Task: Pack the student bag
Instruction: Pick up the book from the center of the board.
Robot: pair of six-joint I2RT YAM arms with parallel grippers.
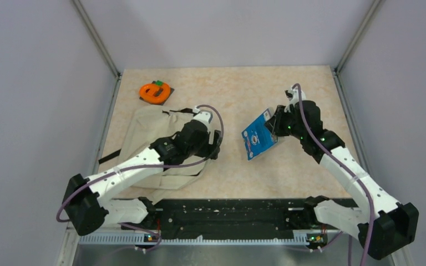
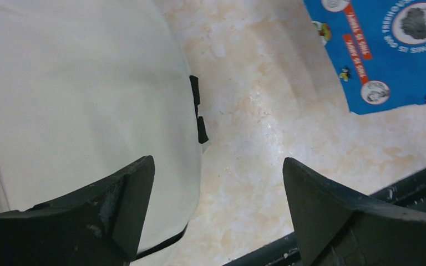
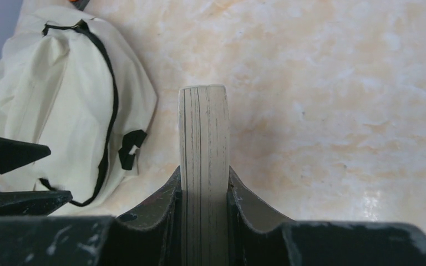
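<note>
The cream student bag (image 1: pixel 152 144) lies on the table's left half, partly under my left arm; it also shows in the left wrist view (image 2: pixel 77 100) and the right wrist view (image 3: pixel 61 94). My left gripper (image 1: pixel 216 145) is open and empty at the bag's right edge, one finger over the fabric; it also shows in the left wrist view (image 2: pixel 218 183). My right gripper (image 1: pixel 274 126) is shut on a blue booklet (image 1: pixel 258 136), held tilted above the table right of the bag. The right wrist view shows the booklet's page edge (image 3: pixel 203 138) between the fingers. Its blue cover shows in the left wrist view (image 2: pixel 388 50).
An orange tape-like ring (image 1: pixel 155 91) on a dark base sits at the far left behind the bag. A black rail (image 1: pixel 227 213) runs along the near edge. Grey walls close the left, right and back sides.
</note>
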